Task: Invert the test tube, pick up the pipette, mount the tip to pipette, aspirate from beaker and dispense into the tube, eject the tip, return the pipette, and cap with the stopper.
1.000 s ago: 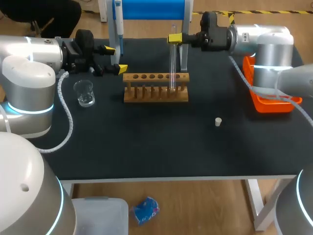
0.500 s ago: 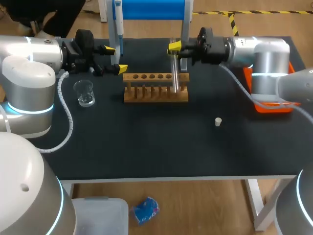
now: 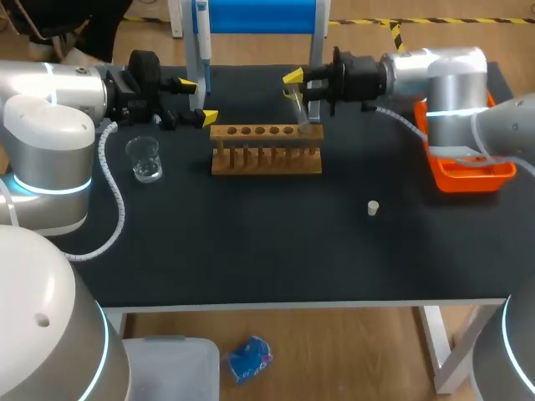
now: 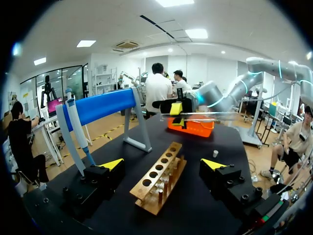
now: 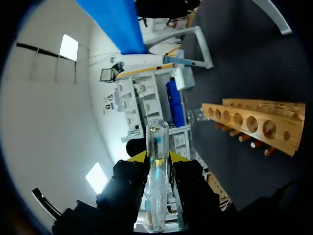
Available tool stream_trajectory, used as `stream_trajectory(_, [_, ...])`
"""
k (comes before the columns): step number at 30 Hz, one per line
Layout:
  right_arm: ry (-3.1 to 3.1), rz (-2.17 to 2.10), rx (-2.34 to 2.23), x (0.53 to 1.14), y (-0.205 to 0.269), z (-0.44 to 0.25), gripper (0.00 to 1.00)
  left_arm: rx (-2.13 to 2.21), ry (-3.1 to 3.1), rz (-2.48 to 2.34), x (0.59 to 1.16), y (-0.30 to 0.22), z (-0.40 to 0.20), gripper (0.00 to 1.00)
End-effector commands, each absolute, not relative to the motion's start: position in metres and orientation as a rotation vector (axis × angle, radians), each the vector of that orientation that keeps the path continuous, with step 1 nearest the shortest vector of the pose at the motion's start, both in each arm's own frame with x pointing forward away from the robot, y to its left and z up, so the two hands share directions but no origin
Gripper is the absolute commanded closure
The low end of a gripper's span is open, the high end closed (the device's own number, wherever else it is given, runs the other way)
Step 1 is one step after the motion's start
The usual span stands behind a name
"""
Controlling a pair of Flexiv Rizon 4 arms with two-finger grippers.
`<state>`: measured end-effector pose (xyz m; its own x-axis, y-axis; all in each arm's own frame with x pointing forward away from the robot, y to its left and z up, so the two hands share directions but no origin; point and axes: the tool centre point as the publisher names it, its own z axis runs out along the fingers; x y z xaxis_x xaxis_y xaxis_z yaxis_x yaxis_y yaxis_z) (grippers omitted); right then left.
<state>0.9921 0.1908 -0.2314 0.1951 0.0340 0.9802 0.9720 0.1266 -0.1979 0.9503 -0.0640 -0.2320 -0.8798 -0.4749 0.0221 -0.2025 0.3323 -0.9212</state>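
Glass test tube (image 3: 298, 104) pinched between the yellow tips of the right gripper (image 3: 295, 80), both fingers pressing on it from opposite sides. Hangs tilted over the right end of the wooden rack (image 3: 266, 149), with its rounded end pointing away from the gripper in the right wrist view. Cannot tell whether it touches the rack.

Left gripper (image 4: 163, 165) spread wide and holding nothing, high over the black table (image 3: 251, 251) beside the rack's left end, with the rack lying ahead between its fingers. Pipette (image 3: 201, 42) hung upright on the blue-topped stand (image 3: 263, 15) at the back of the table, near the left gripper but apart from it.

Small clear beaker (image 3: 145, 159) left of the rack, close to the left arm. White stopper (image 3: 373, 208) alone on the table, to the right of and in front of the rack. Orange tray (image 3: 468, 177) at the right edge, beneath the right arm. Any print on these too small to read.
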Motion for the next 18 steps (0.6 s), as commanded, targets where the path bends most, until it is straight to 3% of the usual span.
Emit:
stream_trajectory(1, [-1.161,-0.978,-1.23,0.994,0.1901,-0.2222,1.0,-0.609,2.341,-1.57,0.9499,-0.064,-0.2336,0.0])
stream_trajectory(18, [-1.223,-1.159,-1.125,0.9968,0.1905,-0.2174,1.0,-0.609,2.341,-1.57,0.9499,-0.064,-0.2336,0.0])
